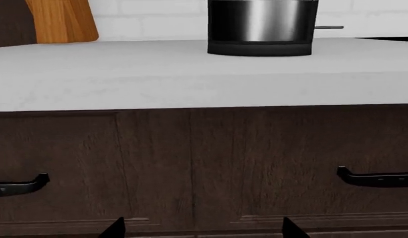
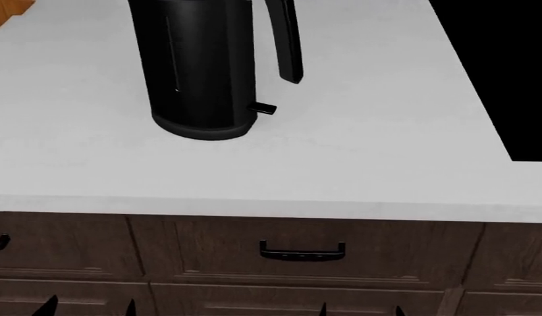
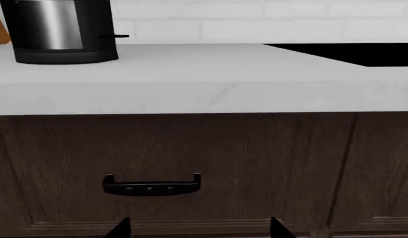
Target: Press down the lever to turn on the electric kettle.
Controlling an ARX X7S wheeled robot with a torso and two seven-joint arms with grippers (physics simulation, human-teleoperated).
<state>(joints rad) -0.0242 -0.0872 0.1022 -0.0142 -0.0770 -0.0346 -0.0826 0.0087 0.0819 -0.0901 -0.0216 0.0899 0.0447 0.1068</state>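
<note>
The electric kettle point(image 2: 200, 66) is tall and black and stands on the white counter point(image 2: 359, 151), its loop handle on the right. The lever point(image 2: 263, 108) is a short black tab that sticks out from the kettle's base toward the right. The kettle also shows in the left wrist view point(image 1: 262, 27) with its lever point(image 1: 328, 27), and in the right wrist view point(image 3: 58, 30) with its lever point(image 3: 115, 35). My left gripper point(image 2: 88, 308) and right gripper point(image 2: 360, 309) are open and empty, low in front of the drawers, well below the counter.
A wooden block stands on the counter left of the kettle. A black sink or cooktop recess point(image 2: 504, 72) lies at the counter's right. Dark wooden drawers with black handles point(image 2: 301, 252) run under the counter's front edge.
</note>
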